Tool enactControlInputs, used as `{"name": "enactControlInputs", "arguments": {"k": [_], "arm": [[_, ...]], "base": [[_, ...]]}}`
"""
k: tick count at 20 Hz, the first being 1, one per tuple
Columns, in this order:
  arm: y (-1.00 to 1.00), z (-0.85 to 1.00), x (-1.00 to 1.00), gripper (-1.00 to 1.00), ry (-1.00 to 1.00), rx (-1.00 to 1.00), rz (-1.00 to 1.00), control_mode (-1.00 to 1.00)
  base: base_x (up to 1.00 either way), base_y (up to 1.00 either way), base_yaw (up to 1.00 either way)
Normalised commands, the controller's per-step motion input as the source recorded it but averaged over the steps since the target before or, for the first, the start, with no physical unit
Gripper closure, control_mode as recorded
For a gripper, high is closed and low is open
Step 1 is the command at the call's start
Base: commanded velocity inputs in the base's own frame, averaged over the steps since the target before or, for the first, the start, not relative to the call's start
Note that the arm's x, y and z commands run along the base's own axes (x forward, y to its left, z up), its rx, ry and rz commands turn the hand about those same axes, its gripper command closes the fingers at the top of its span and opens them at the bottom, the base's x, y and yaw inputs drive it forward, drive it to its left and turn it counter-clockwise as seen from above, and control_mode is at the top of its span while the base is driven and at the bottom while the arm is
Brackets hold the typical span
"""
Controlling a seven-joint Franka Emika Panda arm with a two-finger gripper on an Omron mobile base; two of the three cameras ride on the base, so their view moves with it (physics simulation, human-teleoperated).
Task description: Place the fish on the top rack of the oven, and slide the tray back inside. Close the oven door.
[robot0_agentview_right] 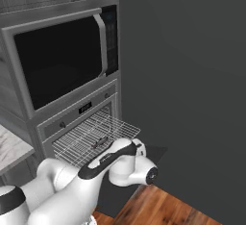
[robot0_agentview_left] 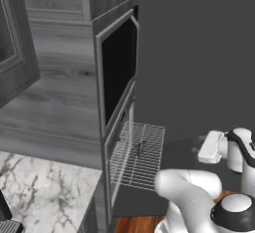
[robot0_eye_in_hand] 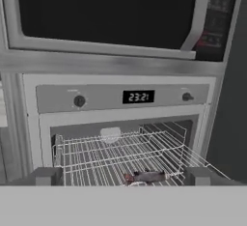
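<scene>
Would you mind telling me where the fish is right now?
The fish lies on the pulled-out top rack near its middle, below the oven control panel; the hand view shows it between the open claw fingertips' positions, not held.

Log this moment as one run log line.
fish: lying on top rack | rack: pulled out of oven | gripper: open, empty, facing rack
</scene>
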Motion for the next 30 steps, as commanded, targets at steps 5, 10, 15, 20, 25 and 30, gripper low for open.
{"name": "enactControlInputs", "arguments": {"k": [5, 10, 15, 20, 25, 30], "arm": [[0.03, -0.31, 0.0, -1.0, 0.03, -0.1, 0.13, -1.0], [0.25, -0.5, 0.0, -1.0, 0.06, -0.19, 0.11, -1.0], [0.37, -0.57, 0.01, -1.0, 0.05, -0.2, 0.06, -1.0], [0.36, -0.58, 0.02, -1.0, 0.08, -0.18, 0.01, -1.0], [0.11, -0.4, 0.06, -1.0, 0.1, -0.08, 0.0, -1.0], [0.0, -0.28, 0.22, -1.0, 0.11, -0.01, 0.0, -1.0]], "base": [[0.0, 0.0, 0.0], [0.0, 0.0, 0.0], [0.0, 0.0, 0.0], [0.0, 0.0, 0.0], [0.0, 0.0, 0.0], [0.0, 0.0, 0.0]]}}
